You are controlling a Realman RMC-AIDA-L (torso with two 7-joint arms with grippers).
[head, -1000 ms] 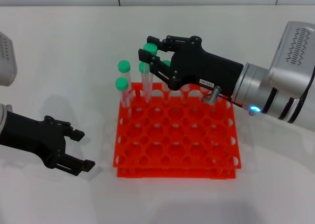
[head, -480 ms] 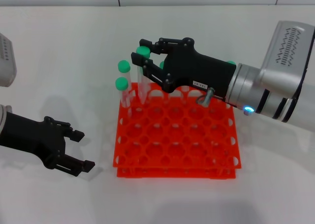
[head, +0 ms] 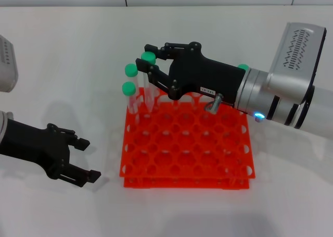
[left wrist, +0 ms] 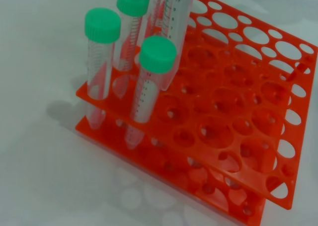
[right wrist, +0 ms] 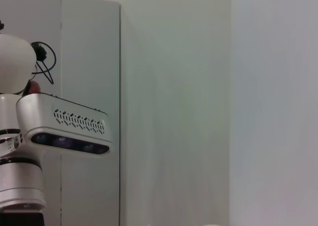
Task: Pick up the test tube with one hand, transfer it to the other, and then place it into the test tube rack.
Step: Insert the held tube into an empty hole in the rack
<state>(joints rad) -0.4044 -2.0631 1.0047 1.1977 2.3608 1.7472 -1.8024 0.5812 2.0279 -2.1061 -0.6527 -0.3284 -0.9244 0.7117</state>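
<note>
Right gripper (head: 147, 66): reaching in from the right over the far-left part of the rack, its black fingers (head: 141, 72) closing on the test tube by the cap; a small white label is showing on its body.
Test tube (head: 150, 86): clear, with a green cap, being held nearly upright above the far-left holes of the rack; its lower end is sitting at the top tier, though whether it is inside a hole cannot be told.
Test tube rack (head: 187, 153): bright orange-red, two-tiered, standing on the white table (head: 78, 49) in the middle of the scene.
Other tubes (head: 130, 94): green-capped, standing in holes along the far-left edge, just left of the held tube; the left wrist view is showing them (left wrist: 99, 62) upright through both tiers.
Left gripper (head: 84, 159): hanging low over the table, near and left of the rack, well apart from it, its fingers spread open and holding nothing.
</note>
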